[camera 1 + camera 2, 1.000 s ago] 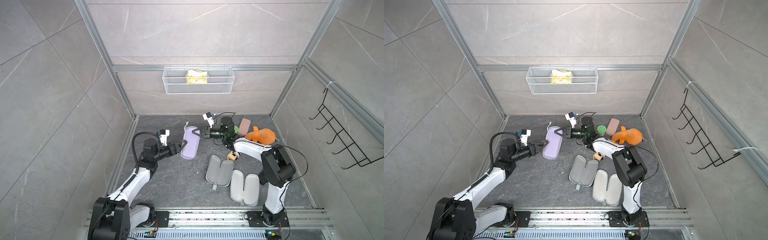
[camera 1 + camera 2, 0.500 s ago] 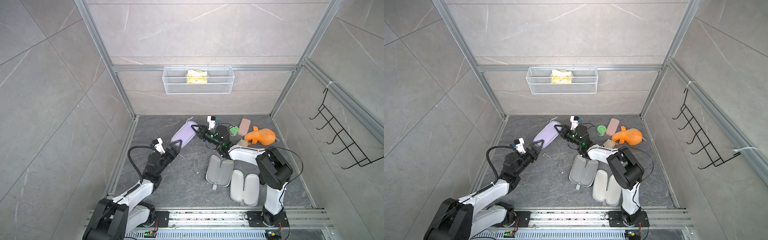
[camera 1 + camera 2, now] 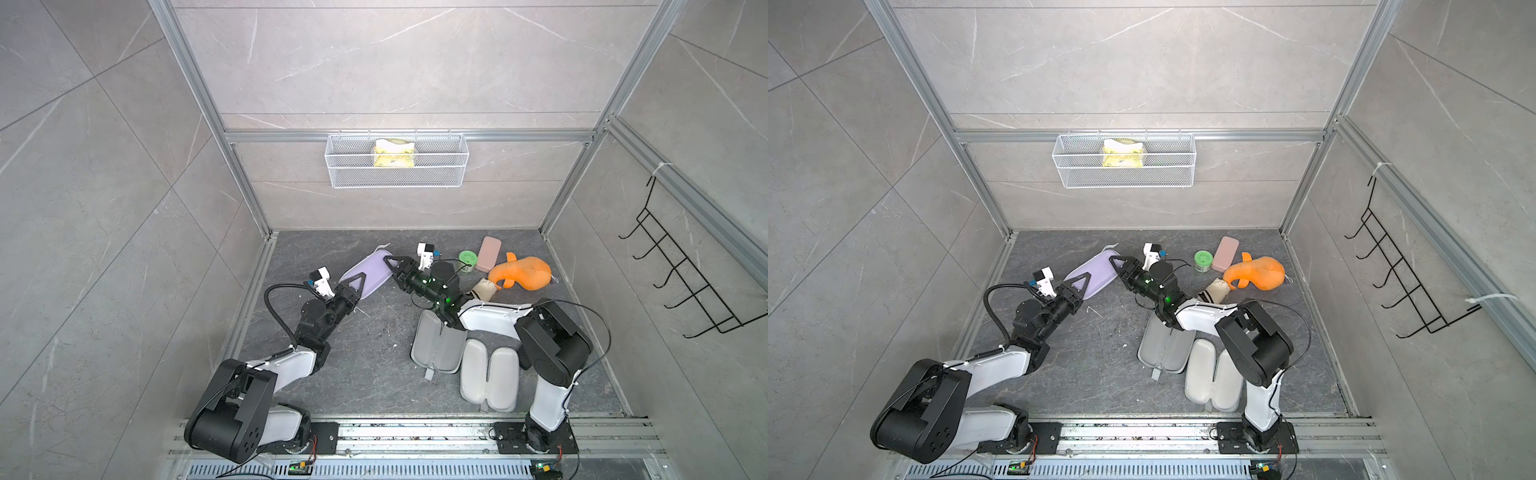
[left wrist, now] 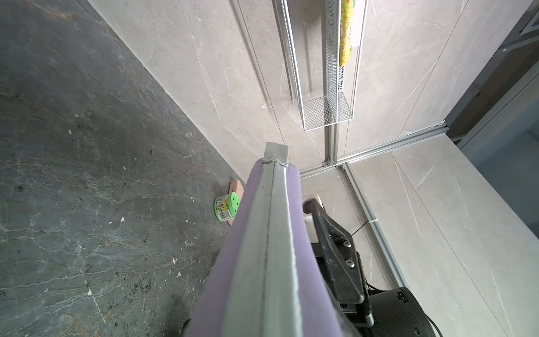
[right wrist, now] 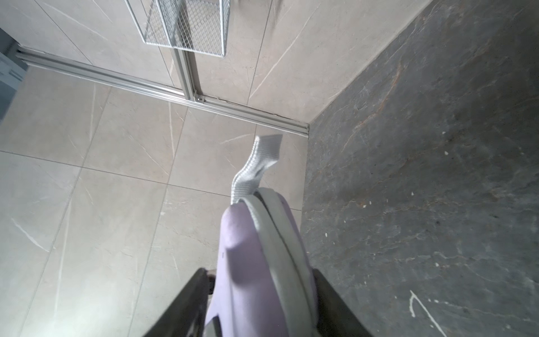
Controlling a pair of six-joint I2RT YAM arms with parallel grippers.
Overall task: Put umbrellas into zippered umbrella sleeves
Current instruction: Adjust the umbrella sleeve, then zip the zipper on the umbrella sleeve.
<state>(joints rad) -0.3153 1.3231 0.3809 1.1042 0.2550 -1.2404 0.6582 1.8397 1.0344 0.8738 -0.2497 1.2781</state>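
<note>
The lilac sleeve (image 3: 370, 272) is hanging tilted above the table (image 3: 374, 353), well apart from the orange plush toy (image 3: 523, 274). The left pincer (image 3: 357, 286) is clamping the end farthest from that toy and the right pincer (image 3: 392, 268) is straddling the side nearest it, though whether those fingers (image 5: 186, 306) are pressing I cannot tell. Its shell is looking stiff, light and smooth, so I am judging the flat faces or the grey strap (image 5: 256, 163) the safest holds, while the closed seam is hiding any contents and the left pincer's fingers are lying outside its wrist view.
</note>
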